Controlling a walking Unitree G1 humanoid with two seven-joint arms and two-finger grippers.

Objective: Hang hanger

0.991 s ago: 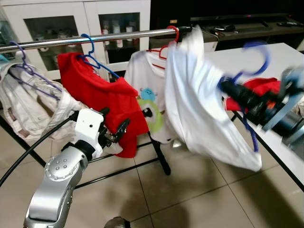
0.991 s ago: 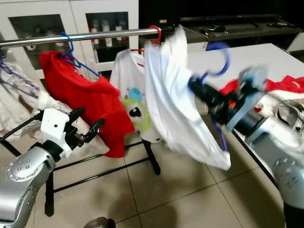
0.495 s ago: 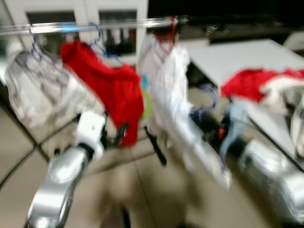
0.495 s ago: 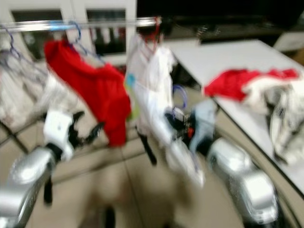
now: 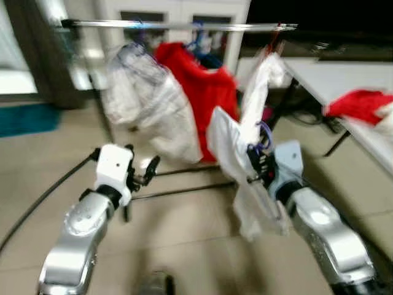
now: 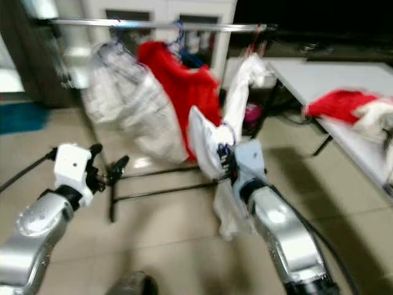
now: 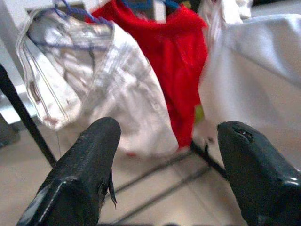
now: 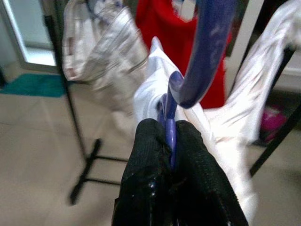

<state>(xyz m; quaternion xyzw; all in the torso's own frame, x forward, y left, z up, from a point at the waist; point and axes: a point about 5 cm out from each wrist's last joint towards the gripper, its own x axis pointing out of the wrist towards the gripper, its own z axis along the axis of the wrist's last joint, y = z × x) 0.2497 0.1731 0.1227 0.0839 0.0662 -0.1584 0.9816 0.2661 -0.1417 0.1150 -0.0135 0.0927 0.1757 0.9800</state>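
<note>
A purple hanger (image 8: 207, 52) carrying a white garment (image 5: 236, 147) is pinched at its neck by my right gripper (image 5: 256, 165), which is shut on it. The gripper holds it low, in front of the clothes rack and well below the silver rail (image 5: 178, 24). On the rail hang a pale checked shirt (image 5: 147, 104), a red shirt (image 5: 206, 92) and a white shirt (image 5: 258, 86) on a red hanger. My left gripper (image 5: 144, 172) is open and holds nothing, out to the left of the rack's base. In the left wrist view its fingers (image 7: 89, 160) are spread wide toward the hanging clothes.
A white table (image 5: 344, 77) stands at the right with a red garment (image 5: 362, 104) on it. The rack's black legs (image 5: 178, 187) cross the tiled floor. A teal mat (image 5: 24, 117) lies at the far left, with white cabinets (image 5: 178, 11) behind the rail.
The whole view has swung and pulled back from the rack. My right gripper, still shut on the purple hanger, has dropped from near rail height to well below it. The left arm keeps its pose.
</note>
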